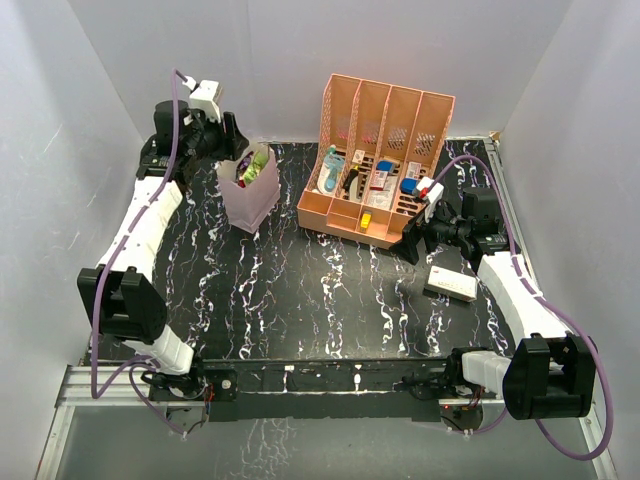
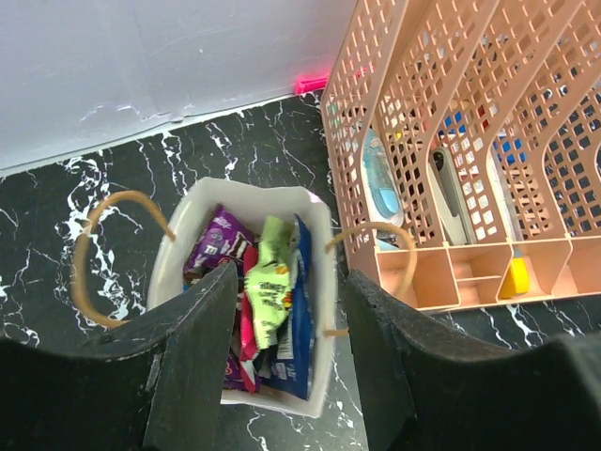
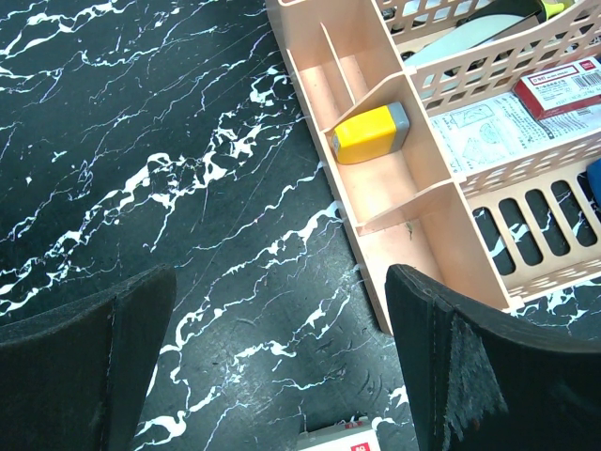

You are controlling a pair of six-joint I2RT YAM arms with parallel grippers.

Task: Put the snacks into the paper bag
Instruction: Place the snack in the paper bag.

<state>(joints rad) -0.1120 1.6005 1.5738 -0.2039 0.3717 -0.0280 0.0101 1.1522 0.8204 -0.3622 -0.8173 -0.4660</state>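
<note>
The pale pink-lilac paper bag point(image 1: 249, 195) stands upright at the back left of the table. In the left wrist view the paper bag point(image 2: 319, 282) holds several snacks: a purple wrapper point(image 2: 214, 242), a green packet point(image 2: 270, 287), a pink one point(image 2: 248, 329) and a blue crisp bag point(image 2: 299, 315). My left gripper point(image 2: 286, 362) is open and empty, hovering just above the bag's mouth; it also shows in the top view point(image 1: 228, 137). My right gripper point(image 3: 277, 376) is open and empty above bare table beside the rack; it also shows in the top view point(image 1: 418, 240).
A peach slotted rack point(image 1: 378, 160) with bottles and cartons stands at the back centre; it also shows in the right wrist view point(image 3: 441, 202), holding a yellow item point(image 3: 371, 132). A white rectangular box point(image 1: 450, 285) lies at the right, near my right arm.
</note>
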